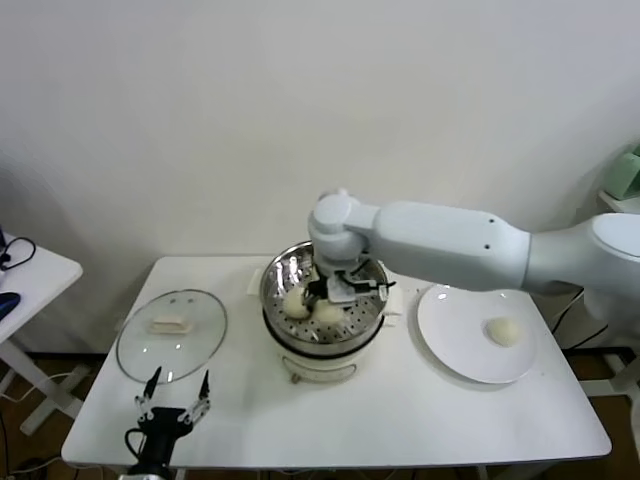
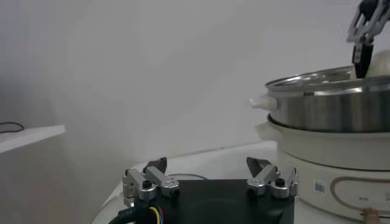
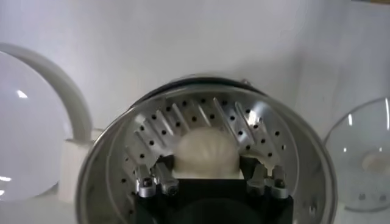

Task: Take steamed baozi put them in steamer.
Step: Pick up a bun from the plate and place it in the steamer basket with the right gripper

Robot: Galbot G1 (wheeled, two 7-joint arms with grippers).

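Observation:
The steamer (image 1: 275, 280) stands mid-table, a shiny steel pot with a perforated tray on a white base. My right gripper (image 1: 338, 288) reaches into it. In the right wrist view its jaws hold a cream baozi (image 3: 206, 151) above the tray, with the fingers against it on both sides. Two baozi (image 1: 295, 301) (image 1: 328, 313) show in the steamer in the head view. One more baozi (image 1: 503, 332) lies on the white plate (image 1: 450, 330). My left gripper (image 1: 172, 395) is open and empty near the table's front left edge.
The glass lid (image 1: 135, 350) with its pale knob lies flat left of the steamer. In the left wrist view the steamer (image 2: 329, 103) stands ahead of the left gripper (image 2: 207, 170), with the right gripper (image 2: 364, 36) over its rim. A small side table (image 1: 30, 270) stands far left.

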